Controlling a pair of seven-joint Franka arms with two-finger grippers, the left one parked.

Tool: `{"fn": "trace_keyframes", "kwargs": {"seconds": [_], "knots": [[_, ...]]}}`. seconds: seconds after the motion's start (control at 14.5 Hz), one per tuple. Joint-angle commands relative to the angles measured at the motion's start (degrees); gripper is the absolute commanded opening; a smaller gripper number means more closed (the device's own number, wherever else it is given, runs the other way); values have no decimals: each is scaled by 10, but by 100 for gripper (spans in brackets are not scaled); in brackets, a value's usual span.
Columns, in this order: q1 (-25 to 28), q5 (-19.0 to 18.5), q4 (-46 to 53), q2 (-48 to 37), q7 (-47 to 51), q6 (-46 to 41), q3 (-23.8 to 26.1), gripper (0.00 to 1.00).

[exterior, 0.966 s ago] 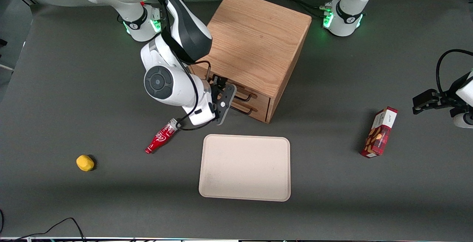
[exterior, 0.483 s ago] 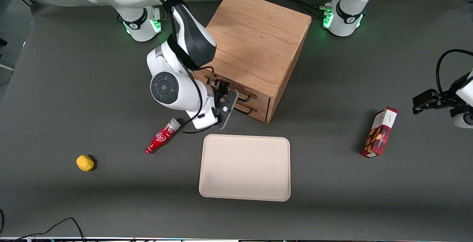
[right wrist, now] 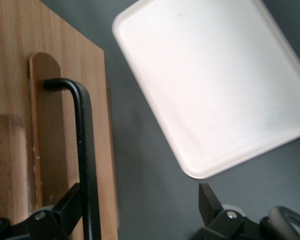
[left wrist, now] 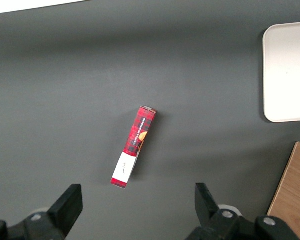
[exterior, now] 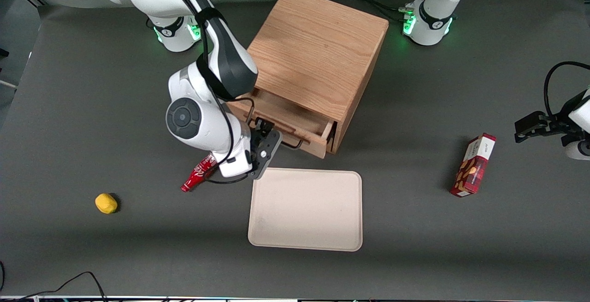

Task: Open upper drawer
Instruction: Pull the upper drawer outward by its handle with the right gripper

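upper drawer (exterior: 295, 122): we see it drawn partway out of the cabinet (exterior: 318, 57), toward the front camera, its inside showing bare wood; the lower drawer is hidden beneath it in the front view

handle (right wrist: 85, 150): the black wire bar on the drawer front; in the right wrist view 1 finger sits against the bar and the other stands well clear of it

pincer (exterior: 268, 139): at the handle, near its end toward the working arm, just above the tray's (exterior: 305, 210) nearest edge; we read the fingers as spread apart, hooking the bar and not clamped on it

step in hand: we judge the pull to be under way, with more travel likely left

how to do it well: we would keep the pull straight along the drawer's own line, level with the bench (exterior: 415, 228), so the tray-like drawer does not bind; since the bar is only hooked, we would keep the finger pressed on it and go slowly, so it does not slip off

risks: the wrist hangs close over the red bottle (exterior: 198, 175), so we would not drop lower; pulling too hard could drag the whole cabinet

elsewhere: a yellow object (exterior: 106, 203) toward the working arm's end, a red carton (exterior: 473, 165) toward the parked arm's end, both well apart from the work
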Motion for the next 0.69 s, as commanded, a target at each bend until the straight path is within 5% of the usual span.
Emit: {"fn": "trace_keyframes", "kwargs": {"seconds": [0.0,0.62], "knots": [[-7,-14,54,32,-14,5,-22,100],[-82,-12,96,65,-61,42,-34,100]]}}
